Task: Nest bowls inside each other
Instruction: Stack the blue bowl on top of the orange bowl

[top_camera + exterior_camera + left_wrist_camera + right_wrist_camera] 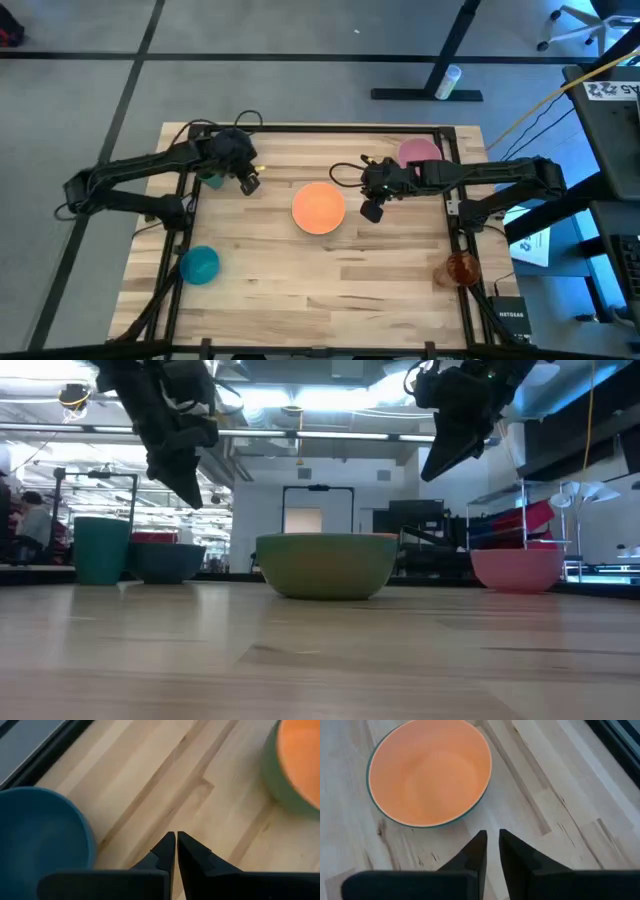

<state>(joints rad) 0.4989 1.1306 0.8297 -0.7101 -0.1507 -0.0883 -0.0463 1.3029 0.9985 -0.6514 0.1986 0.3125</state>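
Observation:
An orange bowl [319, 207] with a green outside [326, 565] rests on its base mid-table. A pink bowl [419, 152] sits at the far right, and a bright blue bowl [200, 265] at the near left. A dark blue bowl [40, 840] stands at the far left, below my left arm. My left gripper [250, 181] hangs shut above the table between the dark blue and orange bowls. My right gripper [372, 207] hovers just right of the orange bowl [430, 772], its fingers nearly together and holding nothing. Both grippers are well above the table in the low view.
A teal cup [102, 550] stands beside the dark blue bowl [168, 562] at the far left. A see-through orange-red cup [461, 268] stands near the right edge. Bare wood lies along the near side of the table [330, 290].

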